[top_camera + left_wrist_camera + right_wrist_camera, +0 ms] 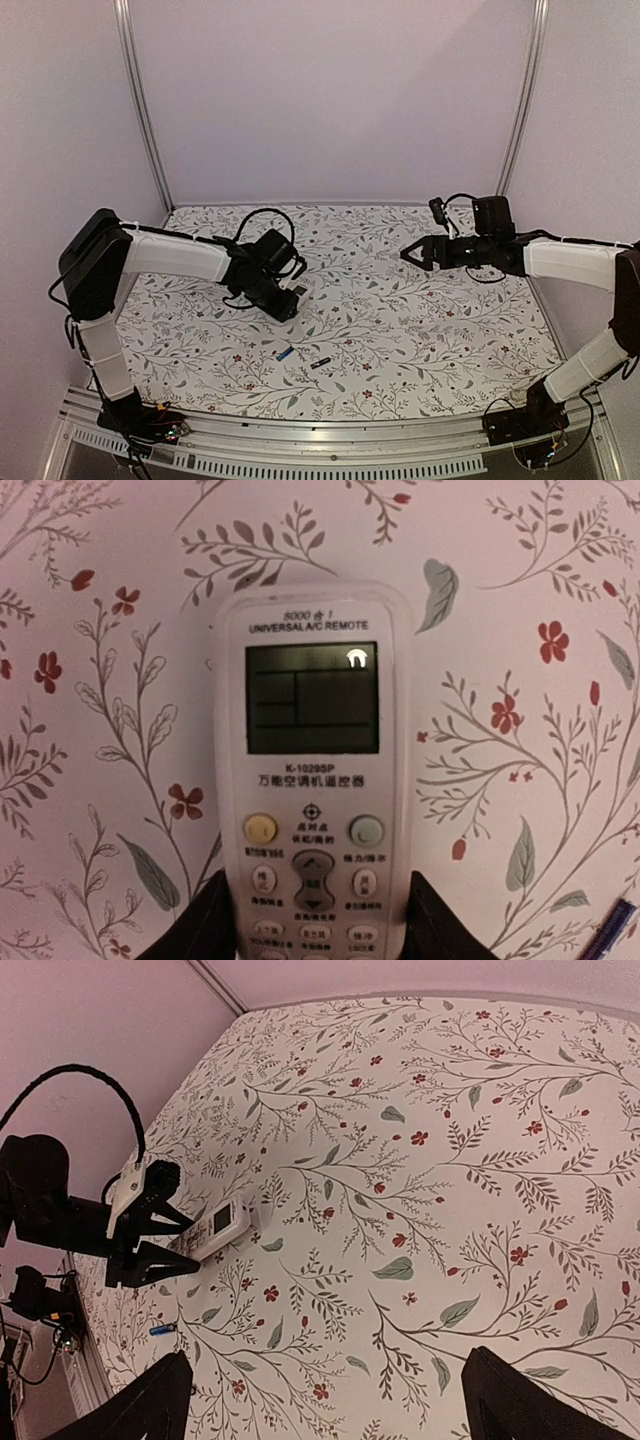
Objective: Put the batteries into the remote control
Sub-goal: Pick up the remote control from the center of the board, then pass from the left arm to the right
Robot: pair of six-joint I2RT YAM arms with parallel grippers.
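Observation:
The white remote control (312,730) lies on the flowered table, screen and buttons facing up; it also shows in the top view (299,290) and the right wrist view (222,1224). My left gripper (318,880) has a finger against each long side of its near end, shut on it (291,304). The blue battery (285,353) and the black battery (320,362) lie on the table in front of the left gripper. The blue one also shows in the left wrist view (620,920) and the right wrist view (162,1329). My right gripper (408,254) hovers open and empty at the right (328,1358).
The flowered table cover (400,330) ends at a metal rail along the near edge (330,438). Plain walls with two metal posts (140,100) close the back and sides. A black cable (262,216) loops above the left wrist.

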